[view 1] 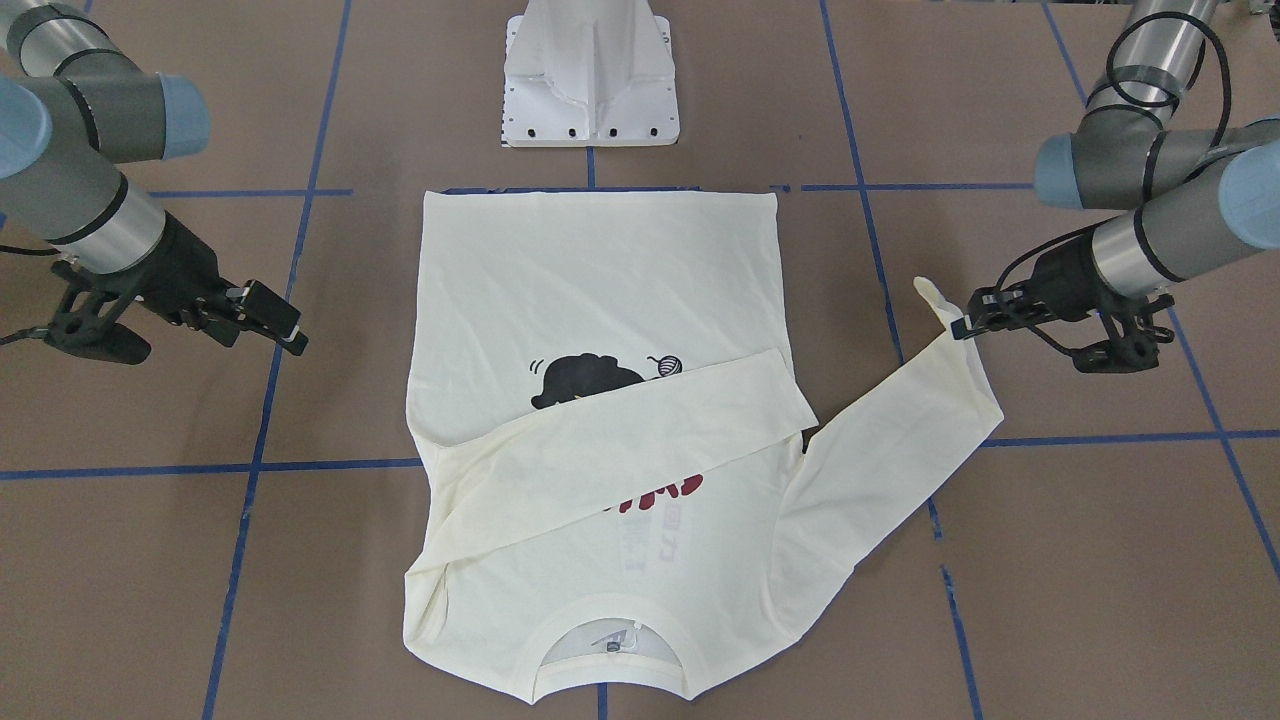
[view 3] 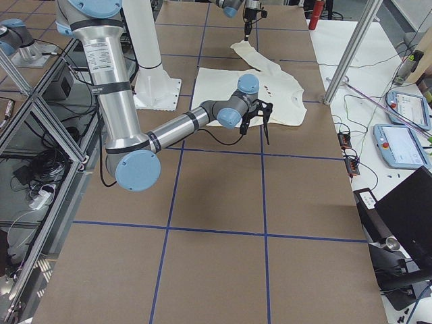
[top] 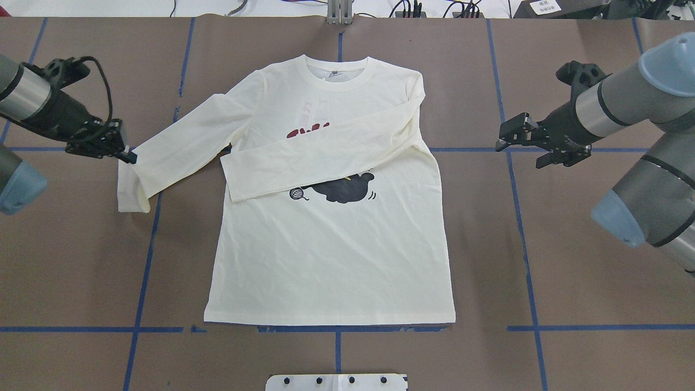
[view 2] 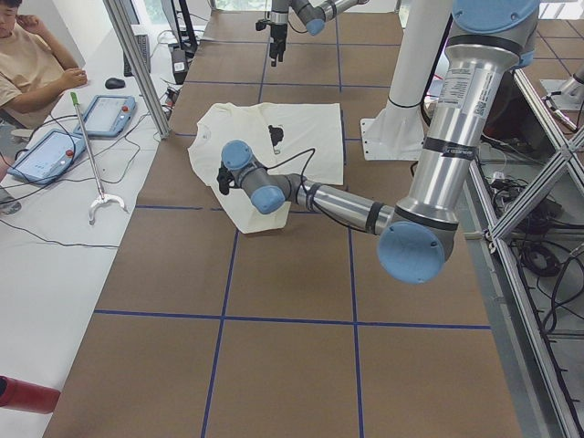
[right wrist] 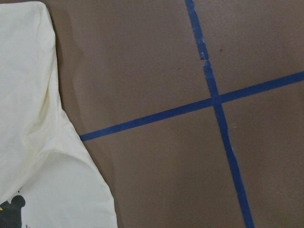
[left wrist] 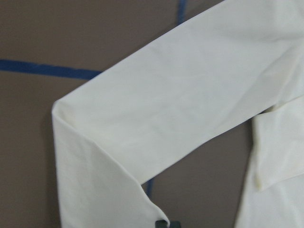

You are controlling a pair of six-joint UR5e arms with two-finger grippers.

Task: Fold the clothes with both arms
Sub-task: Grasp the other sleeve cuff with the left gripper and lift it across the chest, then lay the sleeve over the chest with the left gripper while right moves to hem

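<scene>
Though apparently in left gripper [top: 129, 157], shirt sleeve [top: 184, 142] bent; right gripper [top: 518, 152] aside.

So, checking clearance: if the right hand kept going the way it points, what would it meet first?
Probably the shirt, at its edge by the folded sleeve, unless the right hand sits higher.
</scene>
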